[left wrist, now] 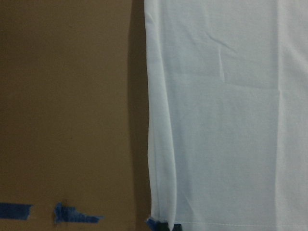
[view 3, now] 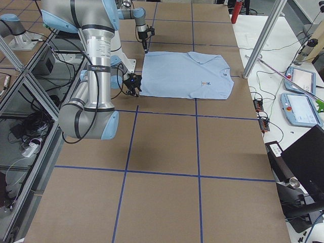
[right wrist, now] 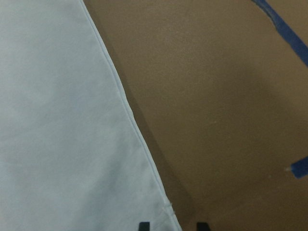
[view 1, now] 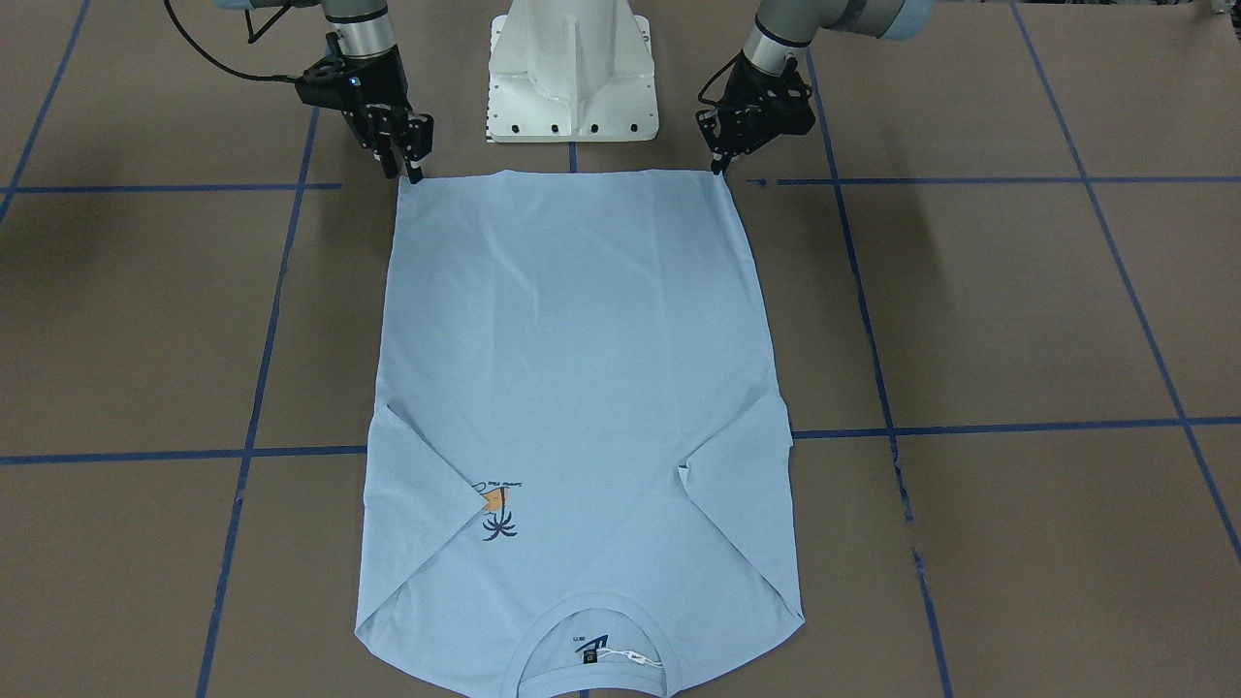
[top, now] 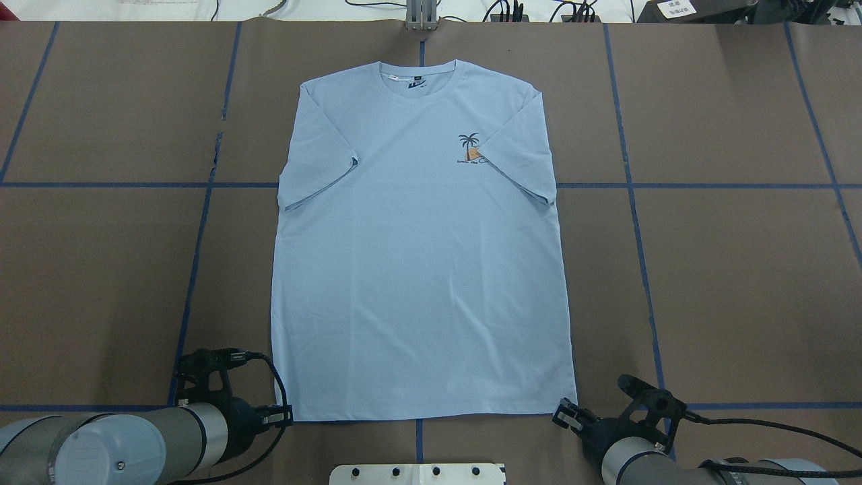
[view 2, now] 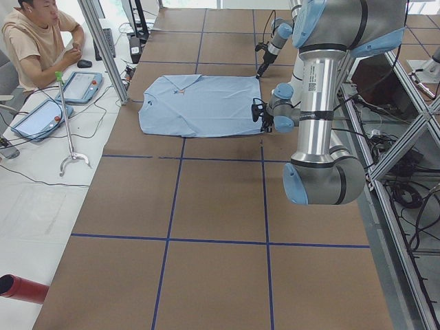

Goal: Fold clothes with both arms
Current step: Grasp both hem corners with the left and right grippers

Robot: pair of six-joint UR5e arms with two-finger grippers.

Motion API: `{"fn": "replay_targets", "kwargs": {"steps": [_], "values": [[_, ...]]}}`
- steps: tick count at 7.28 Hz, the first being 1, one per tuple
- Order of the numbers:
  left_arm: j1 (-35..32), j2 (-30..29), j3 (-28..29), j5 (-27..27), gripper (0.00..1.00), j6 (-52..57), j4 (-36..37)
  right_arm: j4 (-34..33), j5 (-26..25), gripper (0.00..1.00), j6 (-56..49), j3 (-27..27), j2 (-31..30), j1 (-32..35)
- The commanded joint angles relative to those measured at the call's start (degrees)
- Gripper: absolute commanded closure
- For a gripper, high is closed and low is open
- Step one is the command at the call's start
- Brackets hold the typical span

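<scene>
The light blue T-shirt (view 1: 572, 368) (top: 417, 269) lies flat and face up on the brown table, both sleeves folded inward, collar far from the robot and hem near its base. My left gripper (view 1: 719, 168) (top: 287, 417) (left wrist: 168, 226) is down at the hem's left corner, its tips showing as one dark point pinched on the fabric edge. At the hem's other corner, my right gripper (view 1: 411, 173) (top: 563, 412) (right wrist: 172, 225) is open, and its two fingertips (right wrist: 143, 225) straddle that corner of the T-shirt (right wrist: 62, 120).
The white pedestal base (view 1: 572, 78) stands just behind the hem, between the arms. Blue tape lines (top: 633, 202) grid the table. A seated person (view 2: 38, 34), tablets and cables are on a side table beyond the collar end.
</scene>
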Motion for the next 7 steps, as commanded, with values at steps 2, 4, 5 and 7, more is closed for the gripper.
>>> {"fn": "replay_targets", "kwargs": {"steps": [2, 4, 5, 7], "values": [[0.0, 0.0, -0.06, 0.07, 1.0, 0.0, 0.0, 0.0, -0.18, 1.0, -0.14, 0.02, -0.1, 0.53], [0.0, -0.7, -0.49, -0.11, 1.0, 0.0, 0.0, -3.57, -2.98, 1.0, -0.83, 1.58, -0.1, 0.8], [-0.35, -0.62, -4.59, -0.37, 1.0, 0.17, 0.69, -6.82, -2.64, 1.0, -2.14, 7.51, -0.97, 1.67], [-0.35, -1.49, -22.02, -6.57, 1.0, 0.18, 18.26, -19.28, 0.59, 1.0, -2.42, 21.39, -1.59, 0.02]]}}
